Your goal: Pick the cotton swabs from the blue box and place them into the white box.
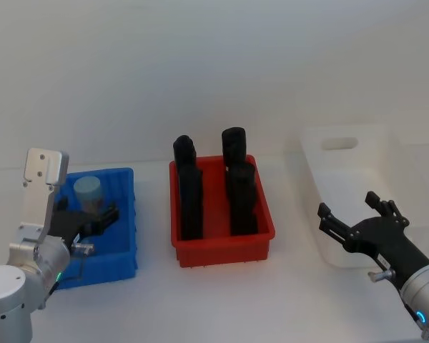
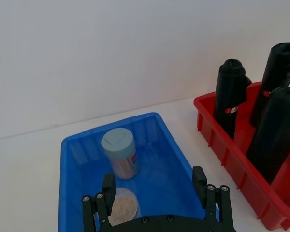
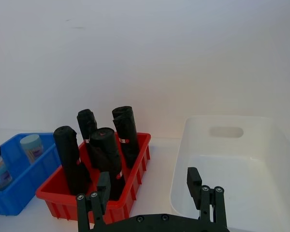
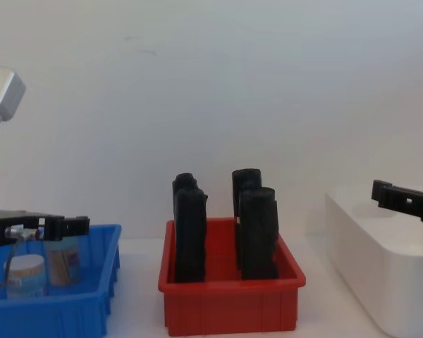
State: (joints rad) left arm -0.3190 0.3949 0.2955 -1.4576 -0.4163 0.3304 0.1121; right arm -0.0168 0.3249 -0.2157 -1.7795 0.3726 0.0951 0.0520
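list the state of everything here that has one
blue box, holds two swab tubs
far tub, upright, lid on
near tub, upright, not gripped
white box, empty
red bin, holds four black rolls, all upright
left end effector, open, over the near tub
right end effector, open, above the white box

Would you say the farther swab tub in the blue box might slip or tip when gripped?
Probably stiff: the tub looks like hard plastic. Its smooth round wall may slip. Standing taller than wide, it might tip if nudged.
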